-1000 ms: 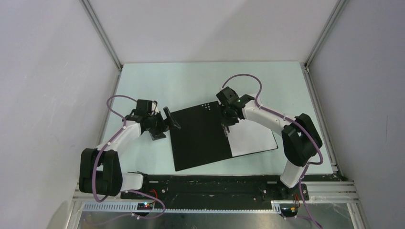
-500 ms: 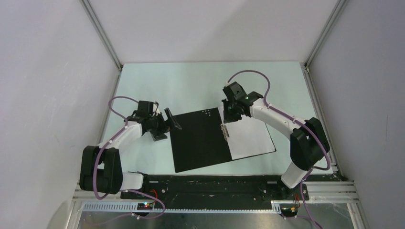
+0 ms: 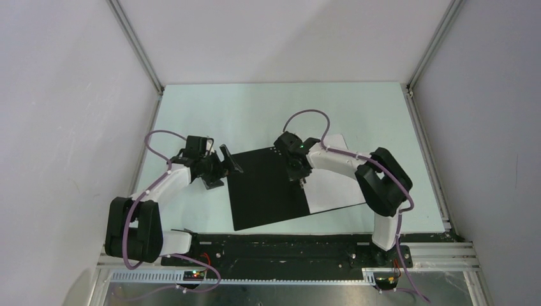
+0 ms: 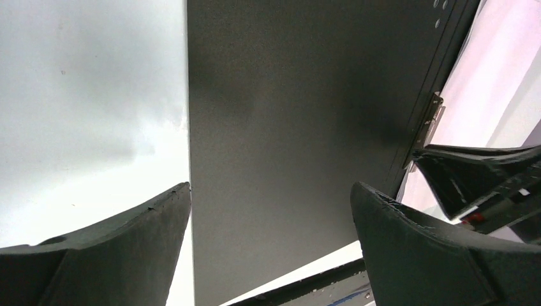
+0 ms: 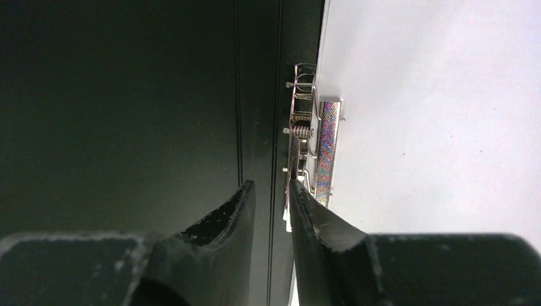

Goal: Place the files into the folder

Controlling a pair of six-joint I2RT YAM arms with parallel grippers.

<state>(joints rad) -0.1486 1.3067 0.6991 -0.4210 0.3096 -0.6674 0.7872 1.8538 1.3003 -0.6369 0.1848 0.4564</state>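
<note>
Right wrist view: our right gripper (image 5: pixel 271 185), jaws barely parted and empty, hovers at the clip (image 5: pixel 311 146) of the open folder (image 3: pixel 265 188). On its right half lie the files (image 3: pixel 335 186). Our left gripper (image 4: pixel 269 189) gapes empty. Next, we judge: clamp them, then shut it.

We've got a pale mint tabletop (image 3: pixel 255 108) mid-frame, boxed by plain white panels: left wall (image 3: pixel 64 127), back wall (image 3: pixel 281 38), right wall (image 3: pixel 488 127). Aluminium profiles (image 3: pixel 136 44) run up the upper-left and upper-right corners. Black base plate (image 3: pixel 287 248) along the bottom. Light even, shadows soft.
</note>
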